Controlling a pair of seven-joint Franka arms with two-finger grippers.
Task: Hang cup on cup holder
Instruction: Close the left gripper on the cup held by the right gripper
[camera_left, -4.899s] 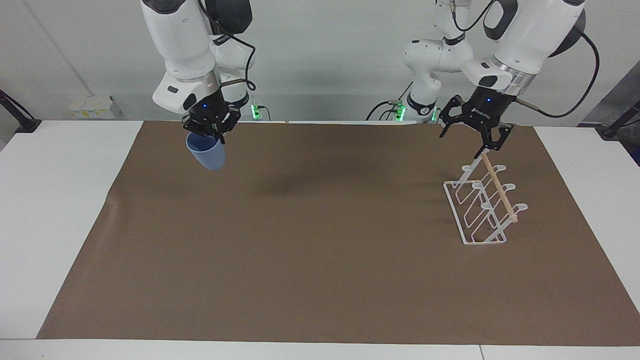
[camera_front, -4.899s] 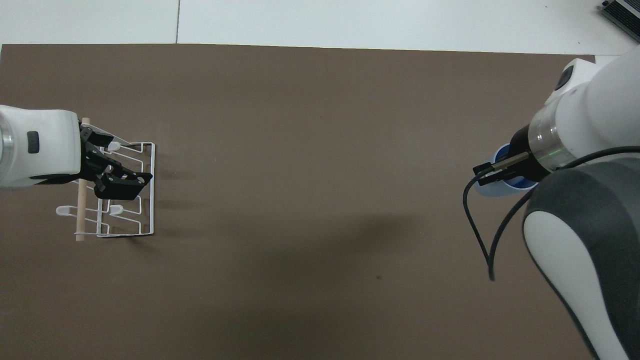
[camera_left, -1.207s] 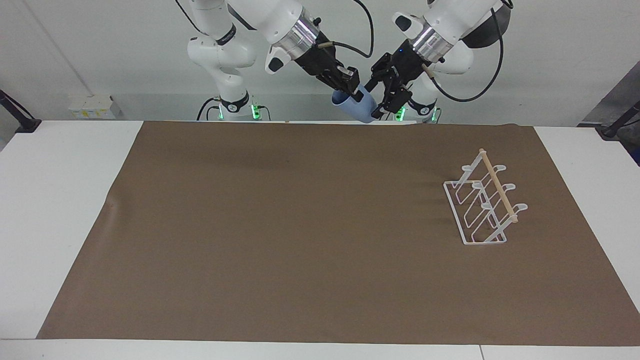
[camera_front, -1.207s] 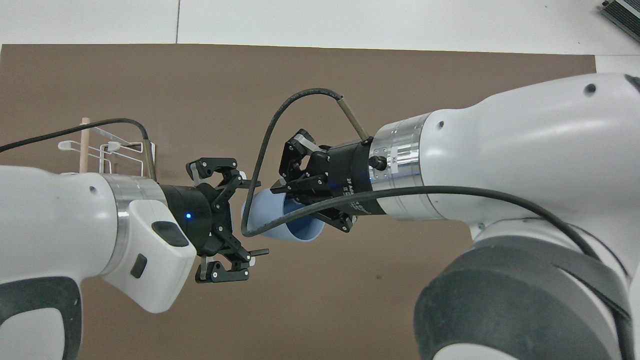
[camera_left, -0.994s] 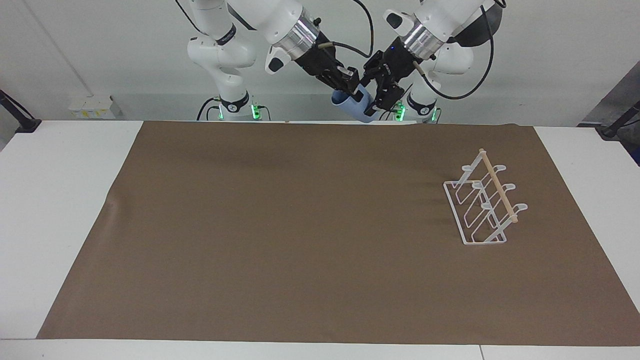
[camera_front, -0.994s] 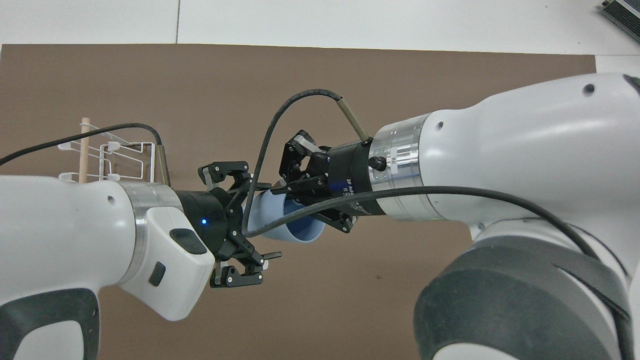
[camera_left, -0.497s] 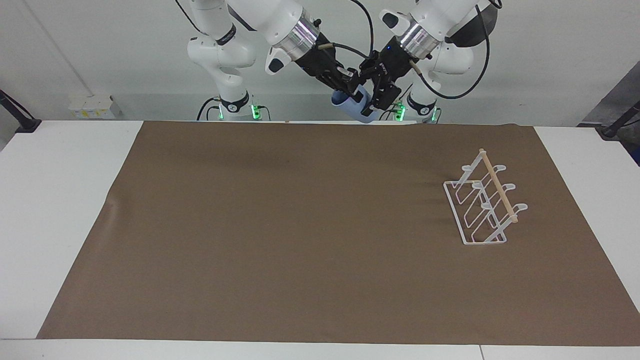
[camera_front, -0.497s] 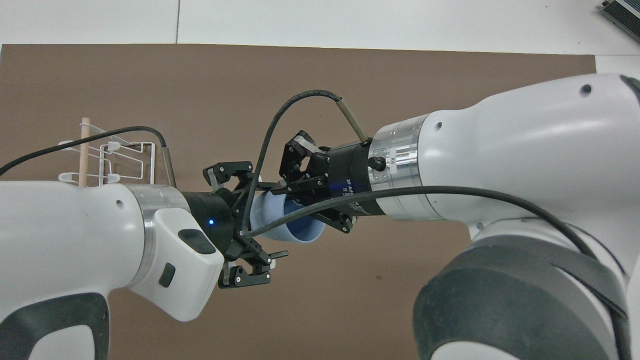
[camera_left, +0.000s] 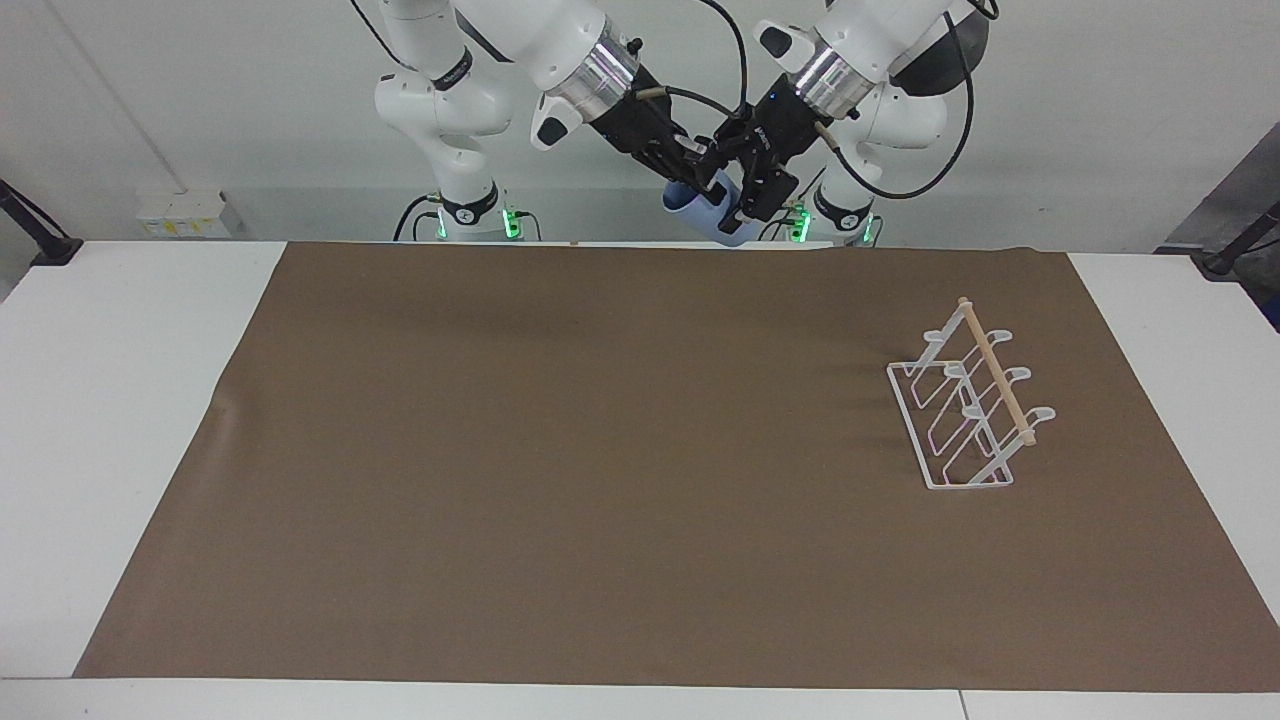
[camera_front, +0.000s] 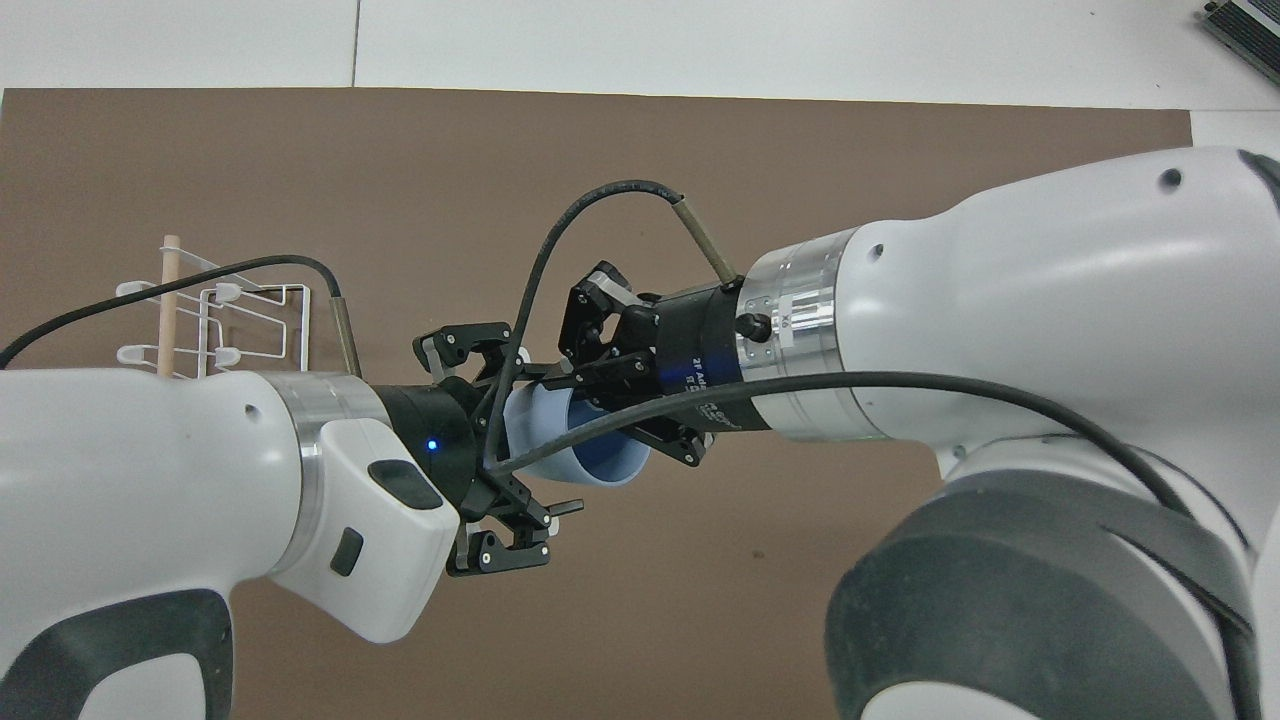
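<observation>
Cup (camera_front: 560, 440), light blue and handleless, is being held high in the air over the robots' edge of the brown mat (camera_left: 600, 480), midway between the two arm bases, tilted on its side so that its open mouth shows in the overhead view. The right gripper (camera_front: 610, 400) is clamping the rim, one finger apparently inside the mouth and one outside, which leaves the tapered body free for a second hold. The left gripper (camera_front: 500, 455) is straddling that body with its fingers spread wide, one above and one below; whether they are touching the plastic cannot be told. Both arms are meeting in mid-air, judging by the poses, for a handover, because the cup holder (camera_left: 965, 405) is standing on the mat toward the left arm's end of the table, well apart from the cup, with all its looped prongs bare. A grip around the body would probably let the left arm turn the mouth downward over a prong, which the rim hold would block.
</observation>
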